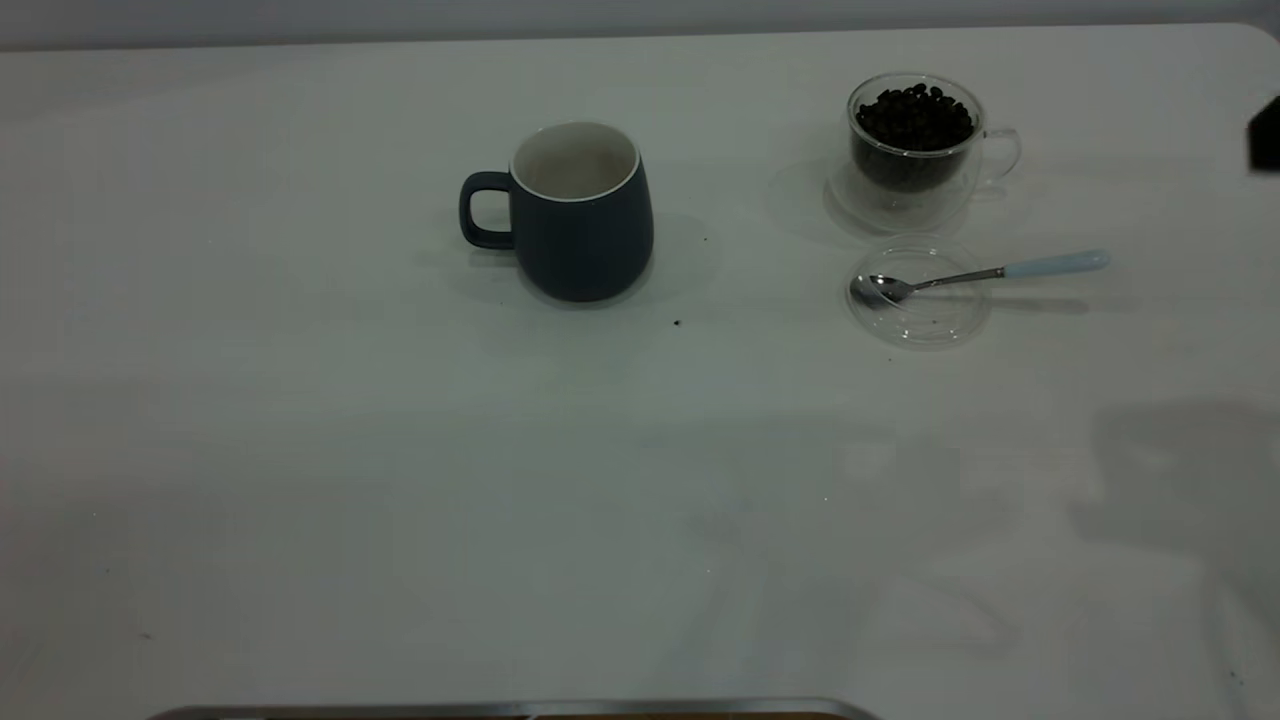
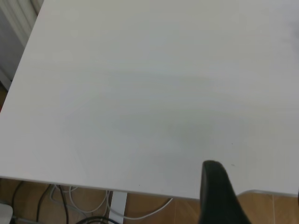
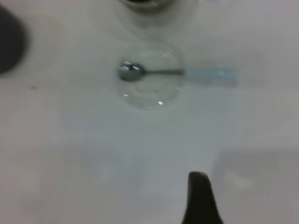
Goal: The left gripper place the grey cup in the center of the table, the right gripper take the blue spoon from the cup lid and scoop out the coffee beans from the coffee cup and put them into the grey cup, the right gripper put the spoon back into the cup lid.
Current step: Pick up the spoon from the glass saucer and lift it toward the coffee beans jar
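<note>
Bare table (image 1: 400, 520) lies nearest; ahead of the right gripper (image 3: 201, 198), which is open, spoon (image 3: 177, 73) rests in lid (image 3: 149, 95); left gripper is also open.

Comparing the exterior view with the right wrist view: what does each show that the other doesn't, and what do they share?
Only the exterior view shows the whole grey cup with its handle, and the coffee beans heaped in the coffee cup. Only the right wrist view shows one black finger of the right pincer, well above bare table. Both show the blue spoon, its bowl resting in the cup lid and its handle sticking out past the rim.
</note>
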You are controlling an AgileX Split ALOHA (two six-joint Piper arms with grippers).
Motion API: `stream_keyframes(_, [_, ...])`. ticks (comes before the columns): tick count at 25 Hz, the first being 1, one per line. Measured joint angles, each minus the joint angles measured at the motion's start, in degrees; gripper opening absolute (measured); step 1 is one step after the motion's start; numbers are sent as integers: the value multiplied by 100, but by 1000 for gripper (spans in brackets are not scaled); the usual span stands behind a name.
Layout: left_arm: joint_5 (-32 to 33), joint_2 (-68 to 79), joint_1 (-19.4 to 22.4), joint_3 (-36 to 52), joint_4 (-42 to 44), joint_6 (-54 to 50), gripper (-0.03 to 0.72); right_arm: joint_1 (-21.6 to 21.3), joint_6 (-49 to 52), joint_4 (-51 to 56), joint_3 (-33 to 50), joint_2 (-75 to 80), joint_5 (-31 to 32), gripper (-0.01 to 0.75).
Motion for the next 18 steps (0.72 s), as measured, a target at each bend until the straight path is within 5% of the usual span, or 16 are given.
stream_keyframes(11, [0, 0, 0, 0, 0, -5, 474, -110, -986, 565, -1884, 2501, 626, 562])
stream_keyframes(18, [0, 0, 0, 0, 0, -14, 474, -1084, -1155, 845, -3092, 3675, 1434, 562])
